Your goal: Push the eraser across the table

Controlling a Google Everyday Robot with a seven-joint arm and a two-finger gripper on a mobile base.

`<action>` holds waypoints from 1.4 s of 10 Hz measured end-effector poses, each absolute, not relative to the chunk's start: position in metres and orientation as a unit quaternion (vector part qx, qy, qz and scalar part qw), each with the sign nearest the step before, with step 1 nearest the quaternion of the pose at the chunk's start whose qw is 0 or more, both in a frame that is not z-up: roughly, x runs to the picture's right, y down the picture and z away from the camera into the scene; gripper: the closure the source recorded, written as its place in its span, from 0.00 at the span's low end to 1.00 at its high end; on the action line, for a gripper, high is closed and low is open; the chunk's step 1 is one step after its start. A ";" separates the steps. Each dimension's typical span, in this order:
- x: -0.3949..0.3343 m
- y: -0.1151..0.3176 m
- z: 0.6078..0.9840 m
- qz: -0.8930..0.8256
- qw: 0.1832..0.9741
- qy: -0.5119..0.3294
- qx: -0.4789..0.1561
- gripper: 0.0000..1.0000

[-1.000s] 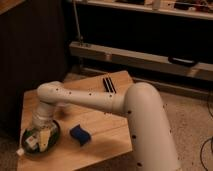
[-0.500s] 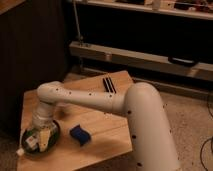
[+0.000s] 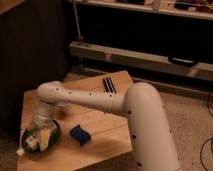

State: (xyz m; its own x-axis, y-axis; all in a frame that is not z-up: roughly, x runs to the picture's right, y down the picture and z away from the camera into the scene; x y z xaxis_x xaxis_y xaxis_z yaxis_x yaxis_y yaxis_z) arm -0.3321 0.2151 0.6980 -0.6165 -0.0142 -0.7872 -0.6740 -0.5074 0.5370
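The eraser (image 3: 108, 83), a small black oblong block with a pale lengthwise stripe, lies near the far edge of the light wooden table (image 3: 107, 125). My white arm (image 3: 90, 100) reaches left across the table top. My gripper (image 3: 41, 137) points down at the table's front left corner, over a dark round shape, far from the eraser.
A blue wavy-edged sponge (image 3: 80, 133) lies on the table just right of the gripper. A dark cabinet (image 3: 30, 45) stands at the left, and a low shelf with a grey rail (image 3: 140, 57) runs behind the table. Speckled floor (image 3: 192, 120) is to the right.
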 end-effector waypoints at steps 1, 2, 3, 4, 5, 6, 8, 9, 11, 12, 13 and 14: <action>-0.322 0.197 0.706 0.791 0.211 0.440 -0.370 0.20; -0.313 0.183 0.713 0.798 0.213 0.433 -0.361 0.20; -0.304 0.168 0.720 0.805 0.213 0.427 -0.353 0.20; -0.288 0.141 0.732 0.818 0.210 0.416 -0.338 0.20; -0.273 0.120 0.740 0.828 0.206 0.407 -0.326 0.20; -0.256 0.099 0.746 0.839 0.200 0.397 -0.315 0.20; -0.223 0.059 0.752 0.858 0.188 0.378 -0.293 0.20; -0.201 0.035 0.755 0.869 0.181 0.368 -0.275 0.20; -0.168 -0.001 0.761 0.884 0.172 0.357 -0.249 0.20; -0.161 -0.007 0.763 0.889 0.172 0.352 -0.237 0.20; -0.149 -0.011 0.765 0.895 0.167 0.348 -0.223 0.20; -0.140 -0.012 0.766 0.898 0.162 0.348 -0.215 0.20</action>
State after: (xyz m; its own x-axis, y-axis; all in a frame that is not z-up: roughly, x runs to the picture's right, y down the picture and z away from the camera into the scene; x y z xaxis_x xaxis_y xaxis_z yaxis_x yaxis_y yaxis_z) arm -0.1402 -0.0125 0.7659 -0.8545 0.1418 -0.4998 -0.4416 -0.7049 0.5550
